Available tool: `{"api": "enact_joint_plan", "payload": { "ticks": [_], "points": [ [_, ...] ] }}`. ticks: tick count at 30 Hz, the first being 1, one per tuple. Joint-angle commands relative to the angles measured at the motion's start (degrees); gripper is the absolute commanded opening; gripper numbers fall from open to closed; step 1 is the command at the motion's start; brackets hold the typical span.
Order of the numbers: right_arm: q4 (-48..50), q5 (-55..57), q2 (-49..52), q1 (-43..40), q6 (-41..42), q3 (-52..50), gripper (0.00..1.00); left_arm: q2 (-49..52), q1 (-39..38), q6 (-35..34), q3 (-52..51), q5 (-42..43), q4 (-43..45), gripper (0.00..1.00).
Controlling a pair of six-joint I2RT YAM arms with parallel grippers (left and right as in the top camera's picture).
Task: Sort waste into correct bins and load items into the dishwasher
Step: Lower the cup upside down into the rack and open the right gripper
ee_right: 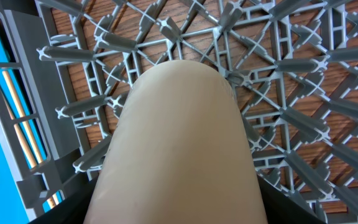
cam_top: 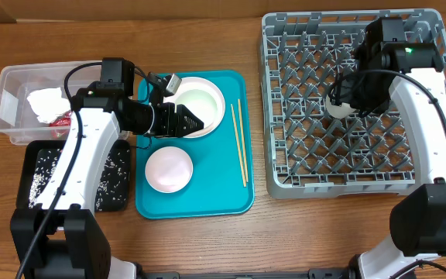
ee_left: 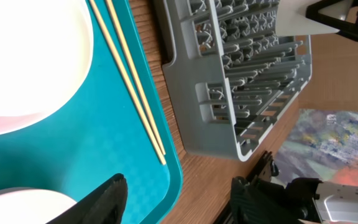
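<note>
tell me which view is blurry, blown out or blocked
overhead: sharp and evenly lit, only soft shadows around the dish rack; left wrist: the white dish is blown out to flat white, the chopsticks are crisp; right wrist: the white cup fills the lower middle of the frame, soft and tinted beige, and only the rack lattice behind it is in focus.

Part-seen: white dish (ee_left: 30,56) cropped top-left, second dish (ee_left: 17,208) cropped btm, black tray (cam_top: 33,182) & clear tub (cam_top: 6,85) partly under left arm (cam_top: 76,155), rack (ee_right: 291,93) floor blocked by close-up cup (ee_right: 179,143).
</note>
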Motion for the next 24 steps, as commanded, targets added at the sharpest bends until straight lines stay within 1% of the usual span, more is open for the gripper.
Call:
{"api": "enact_joint_plan", "payload": {
  "ticks": [1, 5, 13, 24],
  "points": [
    [-0.02, 0.59, -0.13, 0.22, 0.15, -0.31, 0.09, -0.33, -0.17, -0.09, 0.94, -1.09, -0.04, 0.57],
    [-0.79, 0.57, -0.13, 0.22, 0.15, -0.31, 0.04, -0.33, -0.17, -0.09, 0.94, -1.09, 0.09, 0.58],
    [-5.14, 0.59, -0.13, 0.22, 0.13, -0.31, 0.04, -0.33, -0.17, -0.11, 0.94, -1.07, 0.09, 0.59],
    [-6.58, 0.59, -0.13, 0.22, 0.15, -1.7, 0.04, -0.33, -0.17, -0.11, 0.94, -1.07, -0.09, 0.59]
  ]
}}
